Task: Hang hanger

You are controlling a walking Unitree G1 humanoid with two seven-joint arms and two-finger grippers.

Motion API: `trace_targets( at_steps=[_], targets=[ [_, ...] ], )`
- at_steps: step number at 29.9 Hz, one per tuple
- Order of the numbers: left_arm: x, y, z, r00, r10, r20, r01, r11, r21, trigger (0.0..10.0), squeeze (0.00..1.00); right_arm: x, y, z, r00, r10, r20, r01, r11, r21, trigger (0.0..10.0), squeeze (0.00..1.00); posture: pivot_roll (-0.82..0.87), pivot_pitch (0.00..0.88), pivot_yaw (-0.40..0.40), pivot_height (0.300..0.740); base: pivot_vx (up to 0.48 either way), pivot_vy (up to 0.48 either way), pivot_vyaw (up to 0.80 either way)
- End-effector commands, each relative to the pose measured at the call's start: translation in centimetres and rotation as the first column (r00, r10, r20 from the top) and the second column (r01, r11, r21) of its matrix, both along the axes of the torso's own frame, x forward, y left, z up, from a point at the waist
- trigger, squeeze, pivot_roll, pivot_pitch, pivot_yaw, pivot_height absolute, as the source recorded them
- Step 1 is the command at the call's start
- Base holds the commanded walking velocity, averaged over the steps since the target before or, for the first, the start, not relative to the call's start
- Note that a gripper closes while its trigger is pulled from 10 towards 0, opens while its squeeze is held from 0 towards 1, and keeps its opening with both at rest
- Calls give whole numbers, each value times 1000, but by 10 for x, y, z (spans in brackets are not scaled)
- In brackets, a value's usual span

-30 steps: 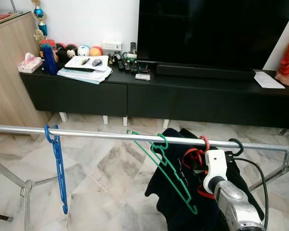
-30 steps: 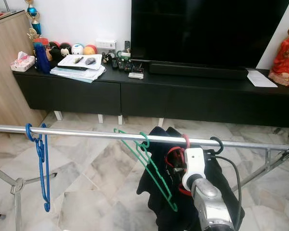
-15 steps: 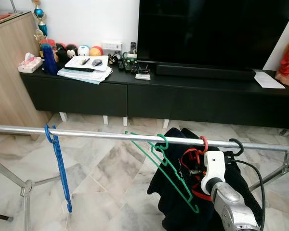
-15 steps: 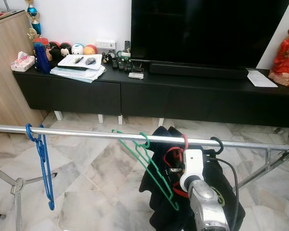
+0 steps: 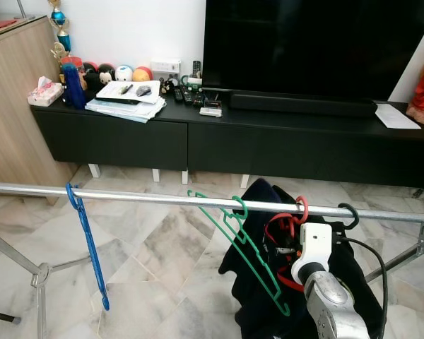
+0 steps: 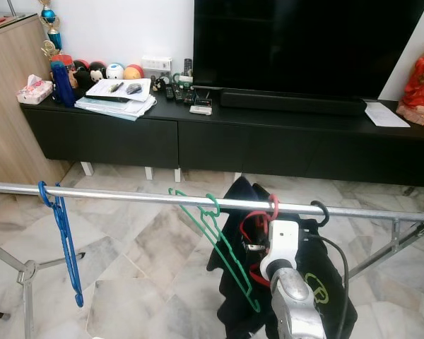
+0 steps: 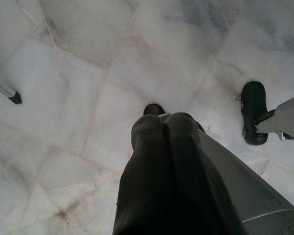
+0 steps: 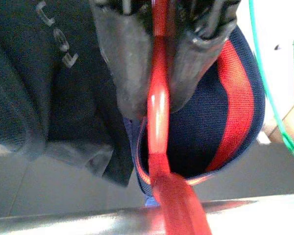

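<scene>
A red hanger (image 5: 300, 208) carrying a dark navy garment (image 5: 258, 289) has its hook over the silver rail (image 5: 155, 198) of a drying rack. My right gripper (image 8: 159, 100) is shut on the red hanger's neck (image 8: 158, 115) just below the rail, and my right wrist (image 5: 312, 247) is raised in front of the garment. A green hanger (image 5: 244, 244) hangs tilted just to the left. A blue hanger (image 5: 88, 244) hangs at the far left of the rail. My left gripper (image 7: 162, 122) hangs idle and shut over the marble floor.
A black hook (image 5: 348, 214) sits on the rail right of the red hanger. Behind the rack stands a long black TV console (image 5: 268, 138) with a TV, and a wooden cabinet (image 5: 14, 106) is at the left. The rack's legs (image 5: 35, 272) spread over the floor.
My right arm has risen slightly and the garment has shifted with it. The blue hanger's lower end has swung a little to the right. The red hook stays over the rail.
</scene>
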State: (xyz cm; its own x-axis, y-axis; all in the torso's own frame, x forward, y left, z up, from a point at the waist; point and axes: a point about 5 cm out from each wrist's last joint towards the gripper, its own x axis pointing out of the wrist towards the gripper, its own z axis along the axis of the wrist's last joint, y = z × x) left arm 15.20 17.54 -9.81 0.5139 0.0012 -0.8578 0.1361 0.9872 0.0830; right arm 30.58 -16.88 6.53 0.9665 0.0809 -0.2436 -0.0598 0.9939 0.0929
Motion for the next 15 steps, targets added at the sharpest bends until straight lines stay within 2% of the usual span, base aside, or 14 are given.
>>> trace_targets(
  at_steps=[1,4,6,11,15],
  targets=[
    [-17,-2,-7,998,-13,-67,13,1000,1,10000,0,2,-6,22,992,-28,122,27,1000,9,0,0,-47,7,-34,740,0,0,0],
    [-18,-2,-7,998,-14,-69,15,1000,1,10000,0,-4,-8,21,993,-19,114,19,1000,0,0,0,-58,1,-36,740,0,0,0],
    [-18,-2,-7,997,-20,-73,20,1000,3,10000,0,-17,-12,12,997,9,71,-7,999,-31,0,0,-64,0,-36,740,0,0,0],
    [-19,-2,-8,997,-27,-76,27,1000,3,10000,0,-34,-21,-3,1000,-1,10,1,998,-61,0,0,-72,0,-34,740,0,0,0],
    [-19,-2,-8,997,-29,-75,29,1000,3,10000,0,-41,-23,-8,1000,12,-7,-12,999,-52,0,0,-76,0,-34,740,0,0,0]
  ],
)
